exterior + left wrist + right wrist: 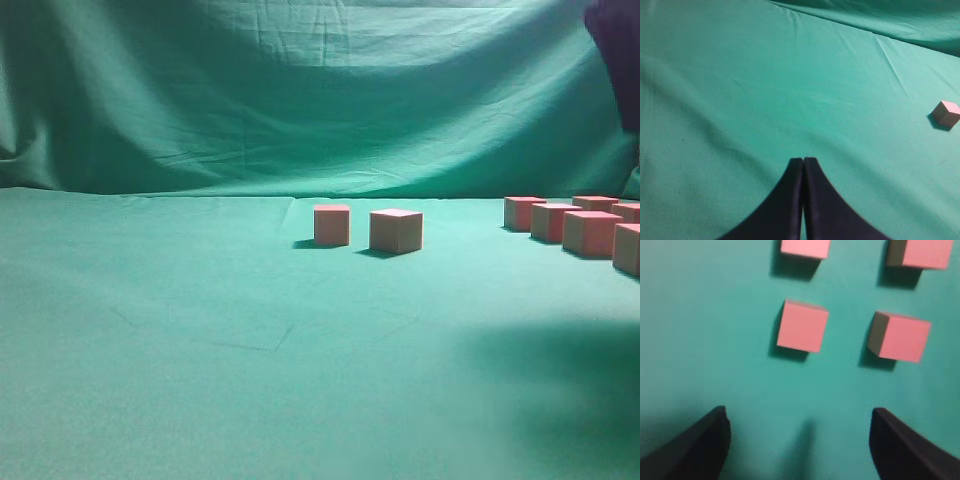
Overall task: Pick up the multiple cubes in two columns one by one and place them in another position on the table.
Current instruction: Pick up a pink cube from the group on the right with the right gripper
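Observation:
Two pink cubes stand apart from the rest at the middle of the green table. Several more cubes stand in two columns at the right edge. In the right wrist view my right gripper is open and empty above the cloth, with the nearest cubes just ahead of its fingers and two more beyond. My left gripper is shut and empty over bare cloth; one cube lies far to its right. Only a dark part of the right arm shows in the exterior view.
A draped green backdrop rises behind the table. The arm's shadow darkens the cloth at the front right. Bare creased cloth fills the left and front of the table.

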### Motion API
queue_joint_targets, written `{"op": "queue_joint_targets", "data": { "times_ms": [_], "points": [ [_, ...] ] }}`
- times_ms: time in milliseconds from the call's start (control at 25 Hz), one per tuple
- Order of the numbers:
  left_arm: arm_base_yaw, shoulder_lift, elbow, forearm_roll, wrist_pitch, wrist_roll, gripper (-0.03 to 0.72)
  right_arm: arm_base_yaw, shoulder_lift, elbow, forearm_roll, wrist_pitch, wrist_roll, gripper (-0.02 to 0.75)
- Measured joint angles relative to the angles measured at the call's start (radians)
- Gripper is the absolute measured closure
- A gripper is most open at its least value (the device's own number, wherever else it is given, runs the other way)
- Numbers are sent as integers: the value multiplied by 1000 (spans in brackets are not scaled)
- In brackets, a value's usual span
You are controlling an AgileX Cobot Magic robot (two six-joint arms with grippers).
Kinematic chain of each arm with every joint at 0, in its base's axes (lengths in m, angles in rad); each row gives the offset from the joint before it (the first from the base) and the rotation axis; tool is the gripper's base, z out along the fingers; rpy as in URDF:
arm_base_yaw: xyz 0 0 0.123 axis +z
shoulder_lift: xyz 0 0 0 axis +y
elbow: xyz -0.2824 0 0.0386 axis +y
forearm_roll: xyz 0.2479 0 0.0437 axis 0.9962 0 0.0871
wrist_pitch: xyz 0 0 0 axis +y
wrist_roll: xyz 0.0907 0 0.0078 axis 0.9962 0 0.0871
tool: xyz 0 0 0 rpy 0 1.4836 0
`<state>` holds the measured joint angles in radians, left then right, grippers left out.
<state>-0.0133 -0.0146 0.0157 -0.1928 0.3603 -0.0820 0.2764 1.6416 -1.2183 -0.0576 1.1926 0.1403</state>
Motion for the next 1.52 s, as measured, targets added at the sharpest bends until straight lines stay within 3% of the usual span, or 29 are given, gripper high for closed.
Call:
{"op": "queue_joint_targets", "data": {
  "times_ms": [480,1200,1440,1520],
  "points": [
    [0,0,0,0,0,0,688,-4,3,180,16,-377,104,175],
    [0,0,0,0,0,0,688,-4,154,184,-53,-488,159,175],
    [0,0,0,0,0,0,688,-4,170,184,-55,-498,160,452],
    [0,0,0,0,0,0,688,-4,172,182,-64,-498,161,474]
  ]
}}
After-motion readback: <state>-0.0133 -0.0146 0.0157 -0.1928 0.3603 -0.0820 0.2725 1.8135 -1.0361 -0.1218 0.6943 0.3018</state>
